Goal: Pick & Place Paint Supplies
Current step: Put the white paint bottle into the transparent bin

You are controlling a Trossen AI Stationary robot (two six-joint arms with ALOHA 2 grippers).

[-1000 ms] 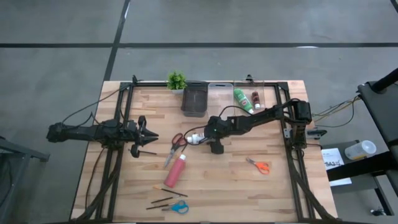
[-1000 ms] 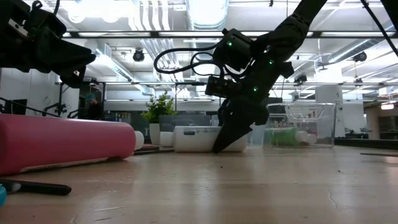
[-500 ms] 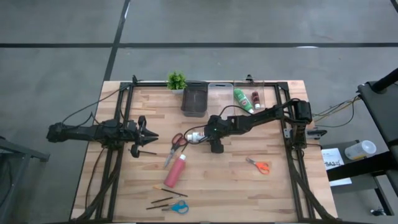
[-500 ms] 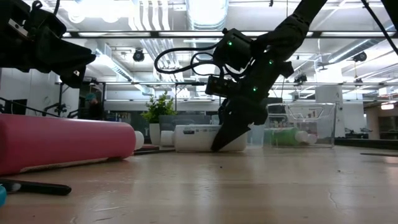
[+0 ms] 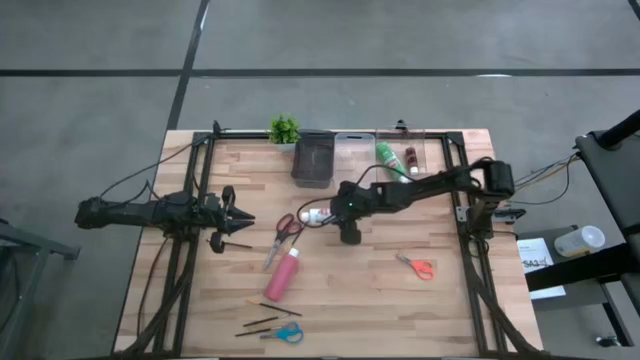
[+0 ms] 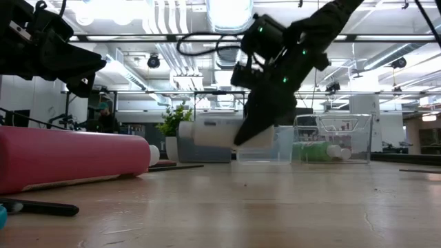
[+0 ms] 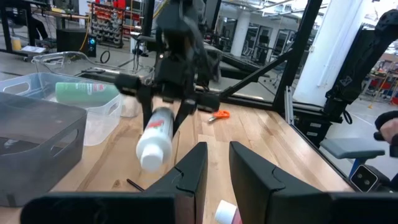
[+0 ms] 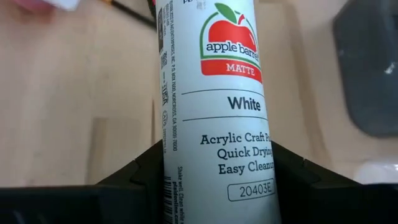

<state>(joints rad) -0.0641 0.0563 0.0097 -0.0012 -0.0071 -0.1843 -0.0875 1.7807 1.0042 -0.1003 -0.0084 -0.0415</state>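
A white paint tube hangs above the table's middle, with my right gripper shut on it. It also shows in the high view and the low view. On the table lie a pinkish-red tube, red-handled scissors, orange scissors, blue scissors and thin dark brushes. My left gripper waits at the table's left side, pointing level, open, nothing between its fingers. My right gripper pinches the white tube between its two fingers at the sides of the end away from the cap. The fingers slant down from the table's right and lie along the tube. The tube is lifted clear, nearly level, its cap end toward the table's left.
At the far edge stand a dark bin and a clear bin, then a clear tray holding a green tube and a tiny brown one. A small potted plant is left of them. Bare wood lies near the front right.
My right gripper has risen with the white tube. The tube lay on the table a second ago and now hangs clear of it, still nearly level, cap end toward the left.
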